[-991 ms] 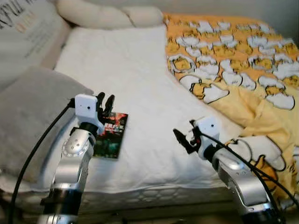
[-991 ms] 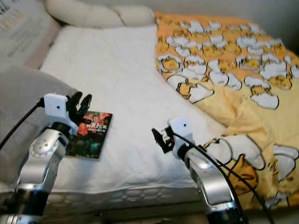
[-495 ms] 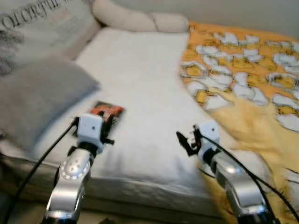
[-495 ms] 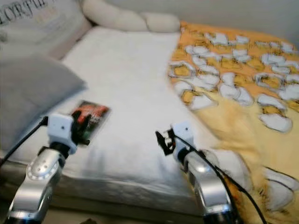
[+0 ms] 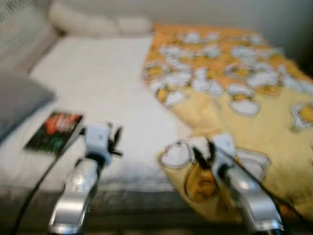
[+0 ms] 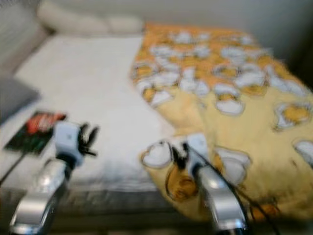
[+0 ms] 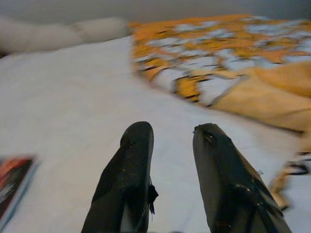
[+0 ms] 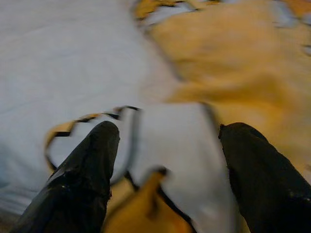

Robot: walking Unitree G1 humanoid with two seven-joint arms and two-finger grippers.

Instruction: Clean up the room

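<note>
Both grippers hover over the near edge of the bed: the right gripper with fingers spread wide above the yellow blanket, the left gripper with fingers slightly apart over the white sheet. Further out on the robot's left lies a book (dark cover, red at top), beside a grey pillow. Everything looks blurred.

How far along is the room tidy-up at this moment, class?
Nothing looks finished. The dark red-printed book lies on the white mattress, and the rumpled yellow patterned duvet covers only one side. Both tools are open and empty: the left tool over the mattress, the right tool over the duvet's edge.
</note>
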